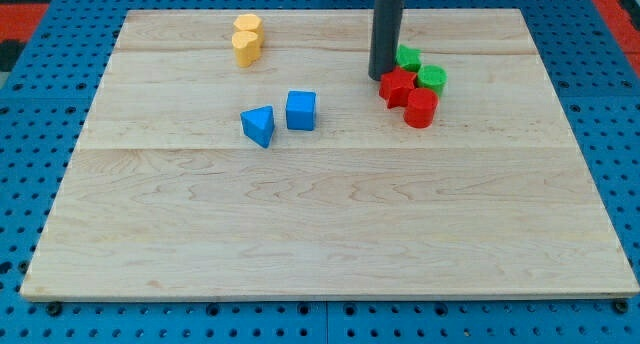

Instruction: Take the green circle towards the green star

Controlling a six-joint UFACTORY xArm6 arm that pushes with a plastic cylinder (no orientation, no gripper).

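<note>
The green circle (432, 79) sits at the view's upper right, touching the red star (397, 86) on its left and the red cylinder (421, 108) below it. The green star (407, 57) lies just up and left of the green circle, partly hidden by my rod. My tip (378, 77) rests on the board just left of the red star and below-left of the green star, a short way left of the green circle.
Two yellow blocks (246, 39) stand together at the view's upper left. A blue triangle (259, 125) and a blue cube (300, 110) sit side by side left of centre. The wooden board (330, 234) lies on a blue pegboard.
</note>
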